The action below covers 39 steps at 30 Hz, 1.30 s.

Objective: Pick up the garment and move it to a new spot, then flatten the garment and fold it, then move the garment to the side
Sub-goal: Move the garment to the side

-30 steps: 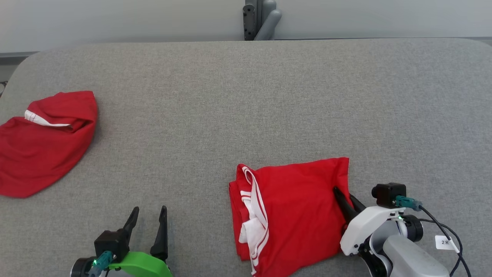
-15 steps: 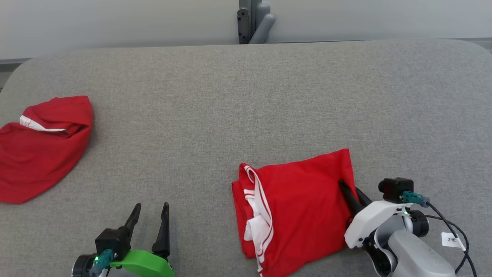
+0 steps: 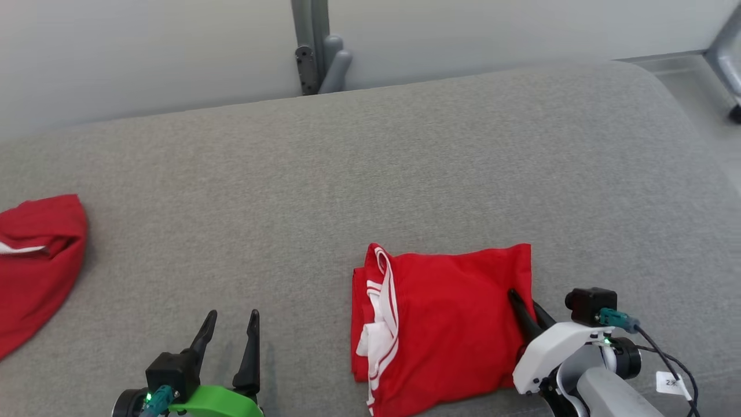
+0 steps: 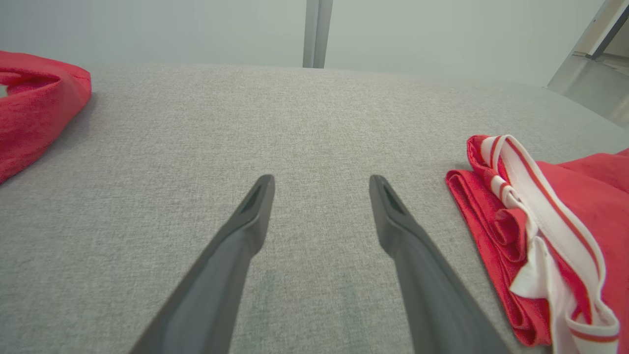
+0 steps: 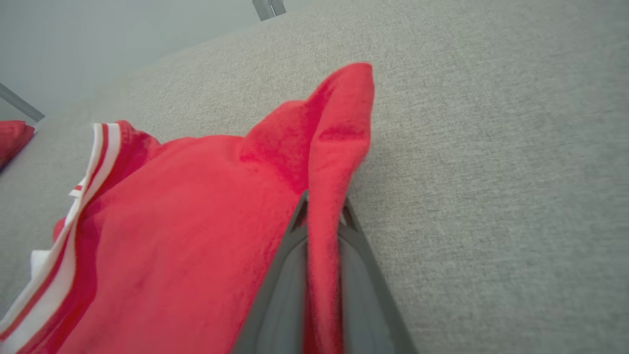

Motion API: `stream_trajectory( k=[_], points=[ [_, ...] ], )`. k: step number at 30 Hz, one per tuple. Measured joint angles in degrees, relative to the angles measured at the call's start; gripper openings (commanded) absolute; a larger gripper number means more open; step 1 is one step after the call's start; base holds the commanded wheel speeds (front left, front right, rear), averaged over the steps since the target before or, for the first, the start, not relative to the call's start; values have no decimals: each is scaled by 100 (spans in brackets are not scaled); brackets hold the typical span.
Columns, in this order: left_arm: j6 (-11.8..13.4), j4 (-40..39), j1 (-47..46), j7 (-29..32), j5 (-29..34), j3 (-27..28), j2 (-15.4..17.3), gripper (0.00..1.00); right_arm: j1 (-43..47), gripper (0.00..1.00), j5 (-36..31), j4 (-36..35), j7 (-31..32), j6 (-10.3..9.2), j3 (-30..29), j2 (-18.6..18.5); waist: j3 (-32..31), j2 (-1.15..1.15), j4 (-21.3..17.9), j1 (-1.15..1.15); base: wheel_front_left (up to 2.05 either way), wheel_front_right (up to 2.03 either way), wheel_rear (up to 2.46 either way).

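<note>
At the right edge of the garment (image 3: pixel 451 324), the right gripper (image 3: pixel 523 297) pinches a red fold. Left of the garment and apart from it, the left gripper (image 3: pixel 233 314) stands spread. The garment is folded and near square, with no clear long axis, and its white-striped trim faces left. It lies on a grey fabric surface (image 3: pixel 405 174). A second red cloth (image 3: pixel 35 255) lies far left of it, with a pale wall (image 3: pixel 145 52) beyond.

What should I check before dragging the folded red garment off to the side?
1. Right tool shut on the folded garment, at its right edge: ok.
2. All layers inside that pinch: cannot tell.
3. Left tool open, apart from the cloth: ok.
4. Fold holding together: ok.
5. Bare grey surface to the right: ok.
6. Second red garment far off to the left: ok.
</note>
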Motion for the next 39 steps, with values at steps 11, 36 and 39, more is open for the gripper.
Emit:
stream_trajectory(
  k=[11,36,39],
  points=[
    [0,-192,-34,1,57,-108,0,100,-35,0,112,-190,0,0,425,153,-96,0,-1295,0,0,0,0],
    [0,-758,-961,0,408,-959,424,100,-1852,0,-523,-460,0,-1,-483,279,932,0,-1917,0,0,0,0],
    [0,-855,-1219,1,453,-1074,528,100,-2464,0,-927,-92,0,0,-1204,210,1260,0,-1744,0,0,0,0]
  ],
)
